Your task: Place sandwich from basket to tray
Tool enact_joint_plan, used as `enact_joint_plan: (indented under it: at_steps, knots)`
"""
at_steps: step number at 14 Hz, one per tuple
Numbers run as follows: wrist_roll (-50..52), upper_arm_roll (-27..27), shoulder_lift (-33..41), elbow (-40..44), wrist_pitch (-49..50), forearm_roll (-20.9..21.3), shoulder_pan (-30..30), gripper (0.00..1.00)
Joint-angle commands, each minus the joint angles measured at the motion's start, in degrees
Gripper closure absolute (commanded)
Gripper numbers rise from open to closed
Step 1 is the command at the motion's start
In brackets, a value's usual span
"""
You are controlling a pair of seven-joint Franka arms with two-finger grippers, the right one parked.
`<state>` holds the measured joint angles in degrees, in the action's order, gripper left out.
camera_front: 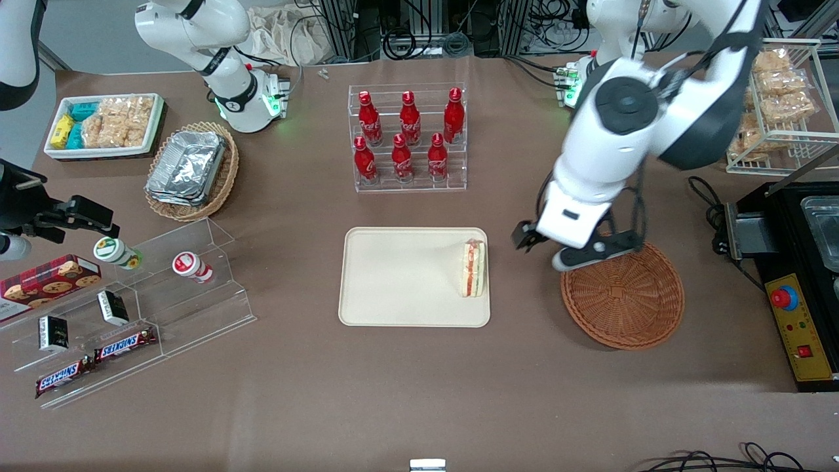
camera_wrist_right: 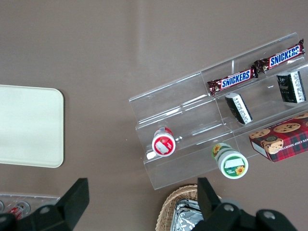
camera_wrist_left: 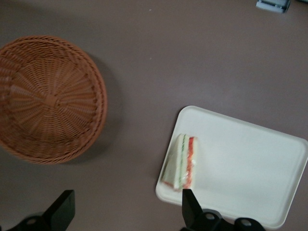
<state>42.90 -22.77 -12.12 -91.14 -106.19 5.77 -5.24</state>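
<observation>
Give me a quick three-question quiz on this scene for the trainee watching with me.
1. True or false: the sandwich lies on the tray.
2. What is in the basket? A) foil containers B) nothing C) a bottle
3. Where is the gripper, and are its fingers open or shut?

Key:
1. True.
2. B.
3. Above the table between basket and tray, fingers open, holding nothing.

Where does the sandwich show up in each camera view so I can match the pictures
Front view: the sandwich lies on the tray, at its edge nearest the basket; the open gripper hangs above the basket's rim.
Left wrist view: the sandwich sits on the tray, by the rim facing the basket.
Right wrist view: not in it; only a bare tray corner shows.
Shared landmark: the tray.
</observation>
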Motion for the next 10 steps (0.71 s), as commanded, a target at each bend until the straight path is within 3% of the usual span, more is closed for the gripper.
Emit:
enact_joint_plan:
  at_steps: [1,5,7,10]
  knots:
    - [-13.93,5.25,5.6,-0.01,8.77,-6.02,2.61,0.0]
    - [-30.31,17.12,12.19,-0.62,21.88,-6.65,1.91,0.0]
    - [-33.82,19.94,14.05,-0.8,23.65,-7.78,2.17,0.0]
    - [-36.13,20.13,14.32,-0.28,24.02,-7.97,3.4,0.0]
